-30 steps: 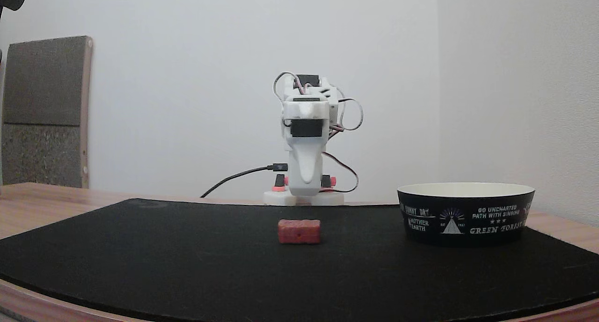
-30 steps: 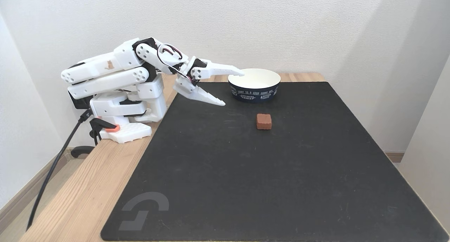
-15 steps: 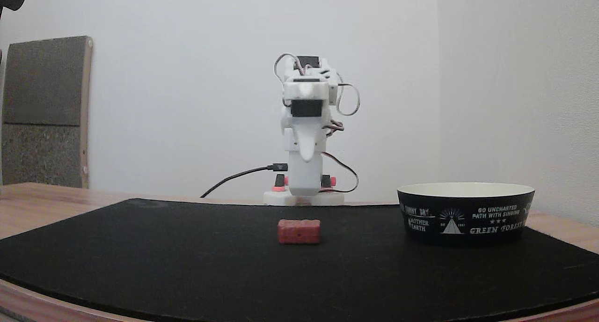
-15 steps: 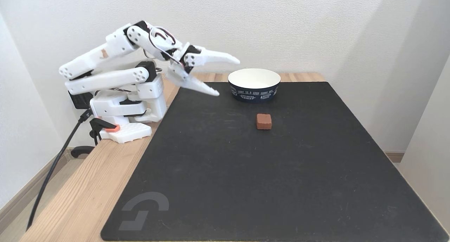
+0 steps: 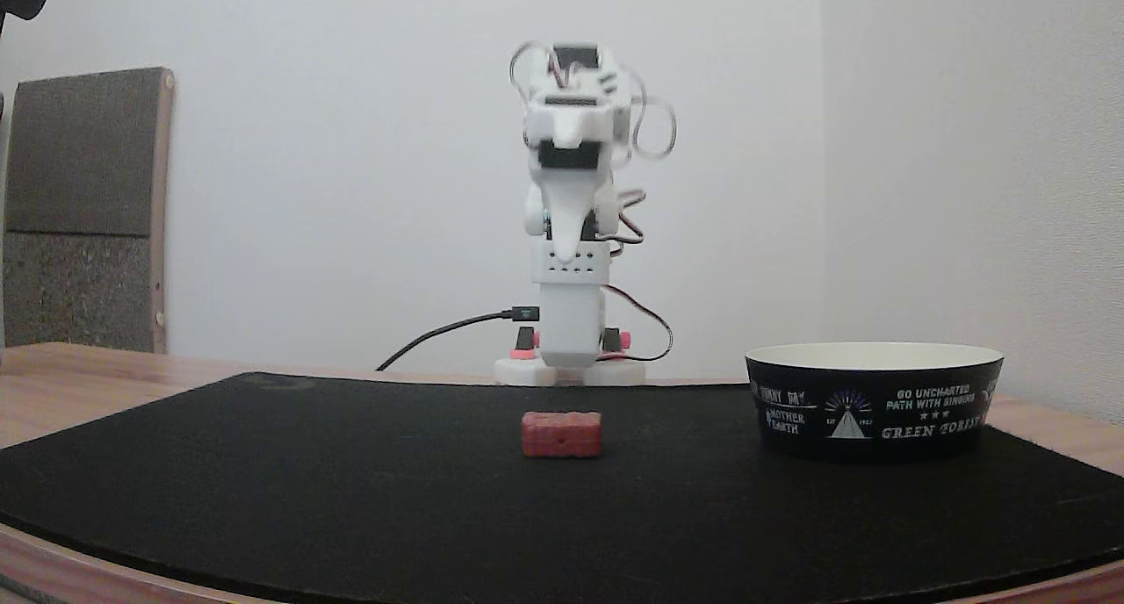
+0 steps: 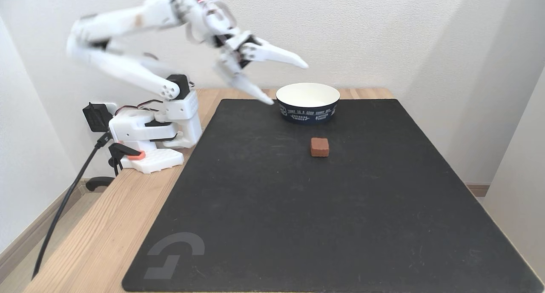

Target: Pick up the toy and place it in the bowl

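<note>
On the bowl (image 5: 874, 402), at my left in a fixed view, white lettering on the black outer wall reads "GO UNCHARTED PATH WITH SINGING", three stars, then "GREEN FOREST", cut off at the curve. Left of its triangle emblem I read "SUNNY DAY" and "MOTHER EARTH". In the other fixed view the bowl (image 6: 308, 103) shows "IS A GOOD SUNNY DAY"; the smaller lines are unreadable.
</note>
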{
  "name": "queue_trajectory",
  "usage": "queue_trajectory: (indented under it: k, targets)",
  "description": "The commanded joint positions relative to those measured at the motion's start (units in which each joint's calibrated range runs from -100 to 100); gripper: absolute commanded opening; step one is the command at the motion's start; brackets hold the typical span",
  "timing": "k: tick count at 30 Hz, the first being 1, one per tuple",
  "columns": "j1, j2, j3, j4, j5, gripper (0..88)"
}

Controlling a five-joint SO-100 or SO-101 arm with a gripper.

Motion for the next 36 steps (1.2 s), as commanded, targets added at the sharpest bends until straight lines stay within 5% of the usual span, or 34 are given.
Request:
queue_trajectory:
  k: [1,9,19,36]
  targets:
    - [0.7,26.4,-19.9,8.0,0.0,40.0]
    - [2.8,60.3,-52.8,21.7,-0.2,39.6]
    - [3.3,75.7,-78.1,26.4,-0.2,39.6]
    - [1.1,92.3,-86.0,25.6,0.2,39.5]
